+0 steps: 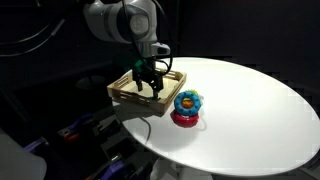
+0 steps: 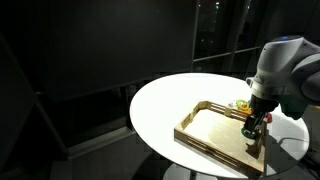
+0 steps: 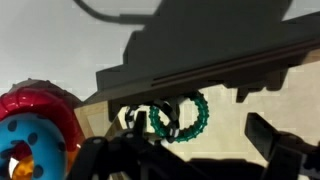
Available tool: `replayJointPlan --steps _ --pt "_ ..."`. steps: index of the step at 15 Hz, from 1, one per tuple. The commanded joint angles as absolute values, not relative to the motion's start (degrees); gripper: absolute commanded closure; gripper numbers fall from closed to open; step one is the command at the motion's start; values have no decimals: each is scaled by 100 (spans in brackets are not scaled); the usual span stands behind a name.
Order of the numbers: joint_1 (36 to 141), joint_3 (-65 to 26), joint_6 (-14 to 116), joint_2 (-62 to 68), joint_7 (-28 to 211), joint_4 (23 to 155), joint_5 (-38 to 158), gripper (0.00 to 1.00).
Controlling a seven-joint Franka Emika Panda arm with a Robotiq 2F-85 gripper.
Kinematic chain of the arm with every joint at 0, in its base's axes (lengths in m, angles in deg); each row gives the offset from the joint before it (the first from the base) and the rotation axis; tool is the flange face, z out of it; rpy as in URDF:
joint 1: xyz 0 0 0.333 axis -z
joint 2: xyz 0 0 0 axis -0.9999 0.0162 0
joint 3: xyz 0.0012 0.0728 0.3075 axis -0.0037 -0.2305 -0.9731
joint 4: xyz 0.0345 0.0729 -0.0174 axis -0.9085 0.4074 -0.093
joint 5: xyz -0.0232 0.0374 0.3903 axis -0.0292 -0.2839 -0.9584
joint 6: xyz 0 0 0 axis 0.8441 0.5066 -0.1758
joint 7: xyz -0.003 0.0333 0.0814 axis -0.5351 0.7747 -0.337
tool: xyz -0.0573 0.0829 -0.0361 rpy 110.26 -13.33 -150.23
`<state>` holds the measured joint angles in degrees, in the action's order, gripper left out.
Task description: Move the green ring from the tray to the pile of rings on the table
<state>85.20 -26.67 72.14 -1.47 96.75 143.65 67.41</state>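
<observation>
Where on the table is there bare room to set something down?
The table is bare across the stretch beyond the pile of rings, away from the tray. The tray is nearly empty, but the hand hangs over the green ring.

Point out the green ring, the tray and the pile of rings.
green ring [image 3: 202, 118]: wrist view, its right-hand arc.
tray [image 2: 215, 133]: in an exterior view, its bare floor.
pile of rings [image 1: 187, 107]: in an exterior view, the blue ring's front.
</observation>
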Motion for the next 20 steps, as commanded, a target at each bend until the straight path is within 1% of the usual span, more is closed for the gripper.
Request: replayJointPlan --steps 1,7,8,9,12,13,15,17,18,20 --pt "8377 -2561 7323 56 9680 14216 6746 0" --pt "8273 -2451 7369 238 9697 14155 6791 0" --pt "8265 -2438 7366 252 9697 14147 6790 16" --pt "8251 -2421 7362 258 9704 14137 6790 27" --pt "8216 -2374 7347 244 9716 14104 6792 53" --pt "8211 -2368 7333 234 9719 14091 6785 59" --pt "8207 -2361 7319 232 9726 14069 6784 77" --pt "8211 -2361 7301 226 9720 14065 6766 92" --pt "8207 -2362 7291 217 9723 14060 6762 97" --pt "8206 -2370 7276 180 9716 14064 6752 100"
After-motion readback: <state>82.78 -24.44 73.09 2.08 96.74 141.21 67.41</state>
